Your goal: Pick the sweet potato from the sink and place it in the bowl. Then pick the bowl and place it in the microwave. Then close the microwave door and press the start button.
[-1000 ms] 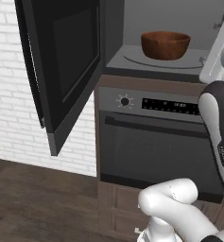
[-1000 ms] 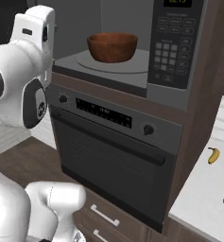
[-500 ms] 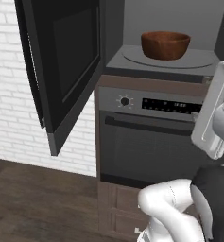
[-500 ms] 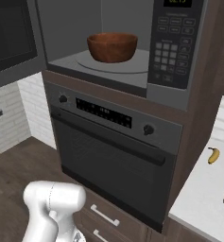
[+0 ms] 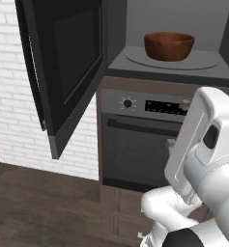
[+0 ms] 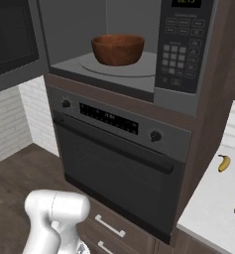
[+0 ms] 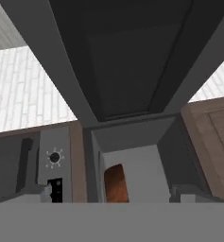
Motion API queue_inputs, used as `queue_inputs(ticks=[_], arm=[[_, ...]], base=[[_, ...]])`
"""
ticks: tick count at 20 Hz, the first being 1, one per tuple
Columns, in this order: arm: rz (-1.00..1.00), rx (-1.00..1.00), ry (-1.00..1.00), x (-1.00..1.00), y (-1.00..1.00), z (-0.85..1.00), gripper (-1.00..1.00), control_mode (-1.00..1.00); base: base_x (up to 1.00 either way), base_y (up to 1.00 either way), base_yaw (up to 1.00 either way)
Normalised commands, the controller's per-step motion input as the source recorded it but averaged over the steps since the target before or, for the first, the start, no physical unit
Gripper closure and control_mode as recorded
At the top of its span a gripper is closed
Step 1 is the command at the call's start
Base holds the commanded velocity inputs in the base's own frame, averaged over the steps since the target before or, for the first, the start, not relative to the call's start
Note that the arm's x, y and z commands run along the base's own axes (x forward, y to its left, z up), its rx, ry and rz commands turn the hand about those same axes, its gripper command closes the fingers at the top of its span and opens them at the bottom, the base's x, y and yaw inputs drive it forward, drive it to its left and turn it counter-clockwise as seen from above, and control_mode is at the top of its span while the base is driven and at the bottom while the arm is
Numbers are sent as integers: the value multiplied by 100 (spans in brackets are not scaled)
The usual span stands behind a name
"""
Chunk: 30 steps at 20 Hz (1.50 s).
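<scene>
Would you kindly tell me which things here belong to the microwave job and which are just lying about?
Job:
- bowl on the turntable
- microwave
- microwave door, open

Lying about:
- oven
- banana on the counter

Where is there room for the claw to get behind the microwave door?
Bare white brick wall borders the open large black microwave door on its outer side. The cavity is roomy: the round dark reddish-brown wooden bowl sits in the middle of the turntable plate, leaving bare margin all around.

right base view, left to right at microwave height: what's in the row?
microwave door standing open → bowl on the turntable plate → microwave keypad
</scene>
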Motion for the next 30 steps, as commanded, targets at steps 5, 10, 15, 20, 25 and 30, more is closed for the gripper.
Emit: queue_inputs(ticks=[5, 10, 15, 20, 25, 30], arm=[[-2, 6, 0, -11, 87, -35, -100, -100], [-5, 1, -9, 3, 81, -46, -100, -100], [-3, 0, -7, 5, 85, -54, -100, -100], [-2, 1, -1, 10, 76, -52, -100, -100], [-1, 0, 0, 34, 73, -41, -100, -100], [-4, 0, 0, 26, 85, -8, -100, -100]], base=[[0, 0, 0], [0, 0, 0], [0, 0, 0], [0, 0, 0], [0, 0, 0], [0, 0, 0]])
